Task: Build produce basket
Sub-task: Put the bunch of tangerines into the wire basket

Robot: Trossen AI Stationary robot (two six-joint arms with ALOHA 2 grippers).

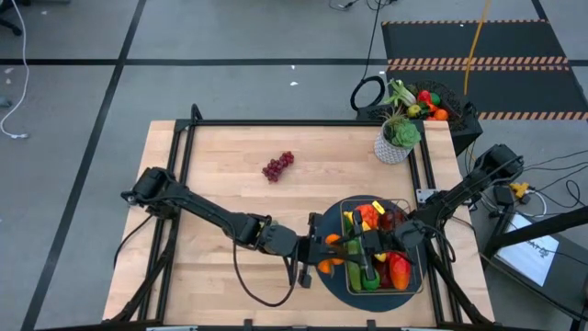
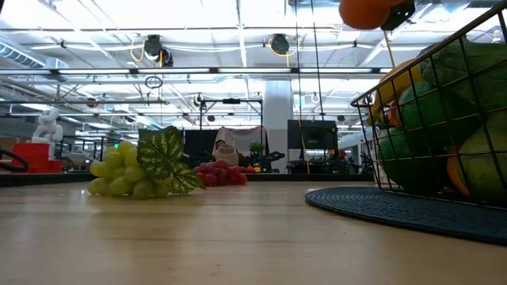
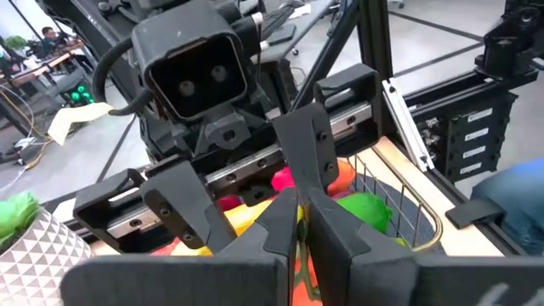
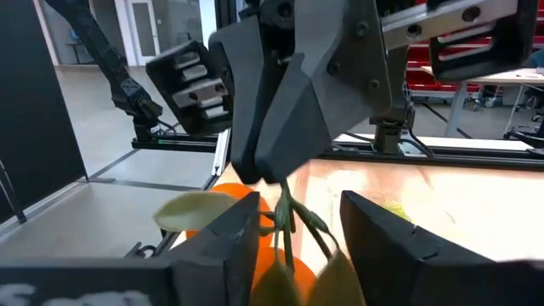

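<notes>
Potted plant (image 1: 400, 136) in white pot at table's (image 1: 220, 211) far corner, well beyond the pincers. Dark round mat (image 1: 322, 276) on wooden top directly beneath the pincers. Black bin (image 1: 459, 115) off table edge, beyond the plant.

The wire-mesh basket (image 1: 415, 274) sits upright and already piled high: a red piece (image 1: 400, 270) and a green one (image 1: 368, 279) at the near end, red and yellow bits (image 1: 367, 215) at the far end. Both hands meet over its left rim, and there hangs a bunch of oranges, its thin green stem (image 4: 285, 223) pinched in the left hand (image 1: 323, 246), with the right hand (image 1: 364, 244) straddling that stem from the basket side. Well away from both hands, the purple grapes (image 1: 277, 165) lie loose out on the tabletop, and a green bunch (image 2: 139, 172) with a leaf rests on the wood near them.
</notes>
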